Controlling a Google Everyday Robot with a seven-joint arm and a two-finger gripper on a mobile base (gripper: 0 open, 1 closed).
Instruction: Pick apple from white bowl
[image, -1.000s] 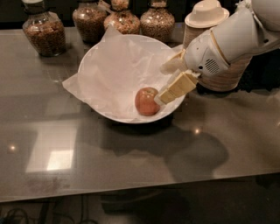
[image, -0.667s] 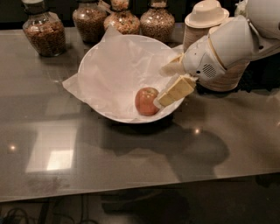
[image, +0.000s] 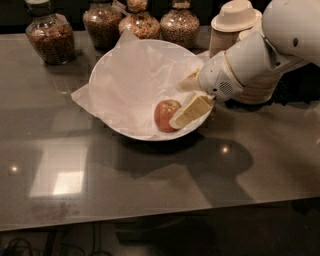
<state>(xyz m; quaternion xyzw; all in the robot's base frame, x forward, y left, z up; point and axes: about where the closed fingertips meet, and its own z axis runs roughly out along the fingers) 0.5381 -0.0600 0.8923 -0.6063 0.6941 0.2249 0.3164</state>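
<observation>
The apple (image: 165, 115), reddish-orange, lies in the right front part of the white bowl (image: 107, 75), which is lined with crumpled white paper. My gripper (image: 178, 105) reaches into the bowl from the right over its rim. It is open. Its lower beige finger (image: 191, 110) lies right against the apple's right side, and its upper finger (image: 188, 82) stands above and behind the apple. The apple is not enclosed between the fingers.
Several glass jars of grains (image: 48, 37) stand along the back of the grey table (image: 150, 185). Stacks of beige paper bowls (image: 235, 22) stand at the back right, behind my arm. The table's front edge runs along the bottom.
The gripper has edged slightly left and down, so its lower finger now sits against the apple. The apple and bowl have barely moved.
</observation>
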